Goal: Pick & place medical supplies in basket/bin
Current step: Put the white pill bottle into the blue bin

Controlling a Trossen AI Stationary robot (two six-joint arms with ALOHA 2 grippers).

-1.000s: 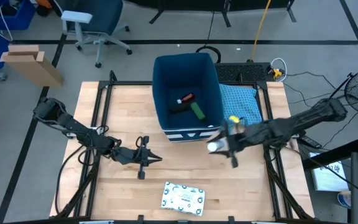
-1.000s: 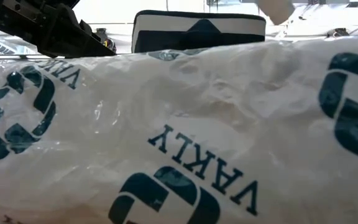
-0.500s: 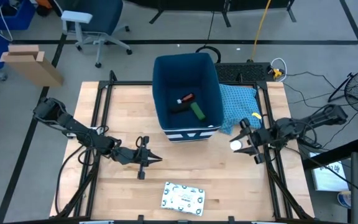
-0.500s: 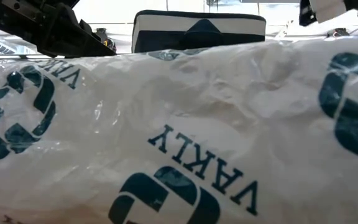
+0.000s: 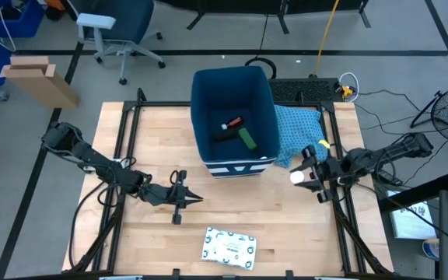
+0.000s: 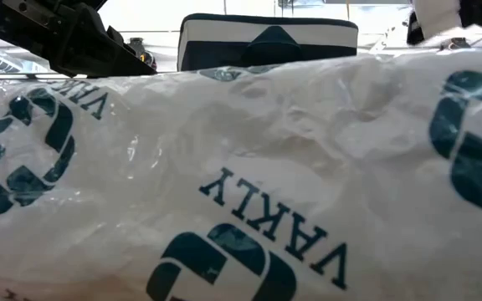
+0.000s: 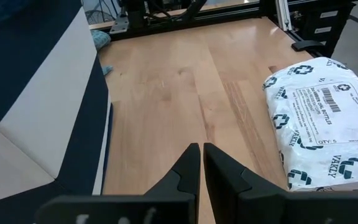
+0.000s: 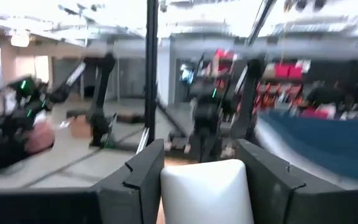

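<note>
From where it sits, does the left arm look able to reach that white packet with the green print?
Probably yes. The left gripper rests shut over the table, and the white packet lies close by with only bare wood between them. It would have to open its fingers first.

My wooden table [image 5: 232, 206] carries the blue bin [image 5: 234, 120] at its far middle, the light blue cloth [image 5: 298, 131] just beside it on my right, and the white packet [image 5: 229, 246] at the near edge.
</note>
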